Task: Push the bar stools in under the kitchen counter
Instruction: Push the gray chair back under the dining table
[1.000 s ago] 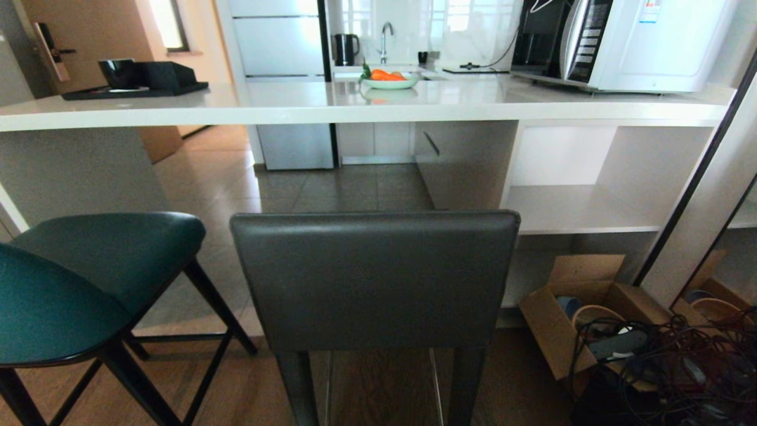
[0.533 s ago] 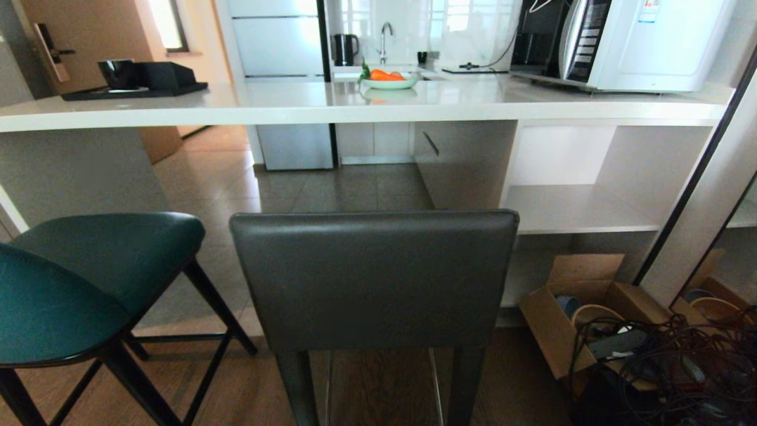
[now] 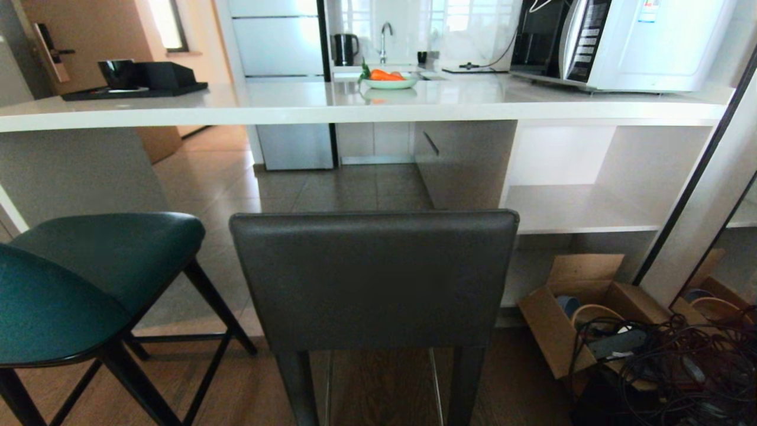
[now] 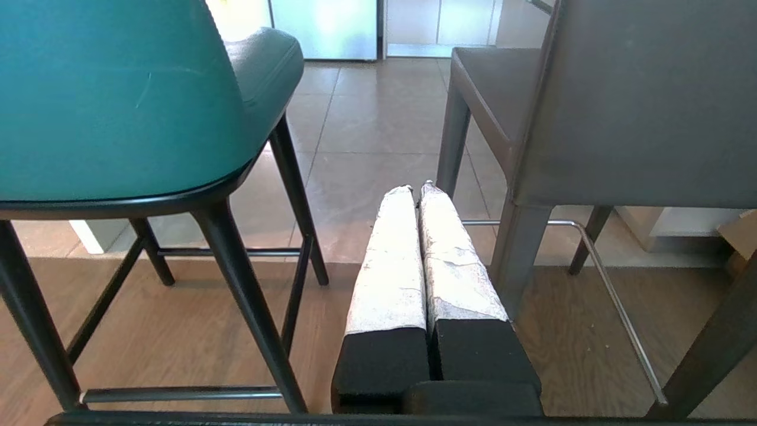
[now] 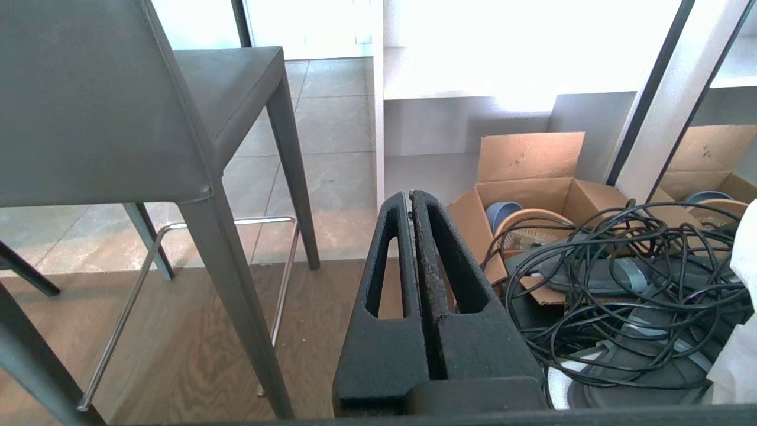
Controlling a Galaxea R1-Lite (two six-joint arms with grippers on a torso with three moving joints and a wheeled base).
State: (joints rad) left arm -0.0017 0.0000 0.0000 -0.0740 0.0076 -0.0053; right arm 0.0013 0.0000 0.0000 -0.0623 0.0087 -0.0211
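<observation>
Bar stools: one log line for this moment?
teal padded stool: outside white stone counter | grey leather stool: outside | left pincer: shut | right pincer: shut

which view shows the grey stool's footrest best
The right wrist view: the chrome footrest runs in full between the grey stool's legs. The left wrist view shows most of it; the head view shows only thin chrome bits below the backrest.

Domestic kitchen: stone counter point(image 3: 295, 106) carrying microwave point(image 3: 627, 41), plate of carrots point(image 3: 389, 80); kettle point(image 3: 345, 48) and sink tap point(image 3: 385, 35) behind; bar stools point(image 3: 372, 278) on wooden floor point(image 3: 331, 189)
</observation>
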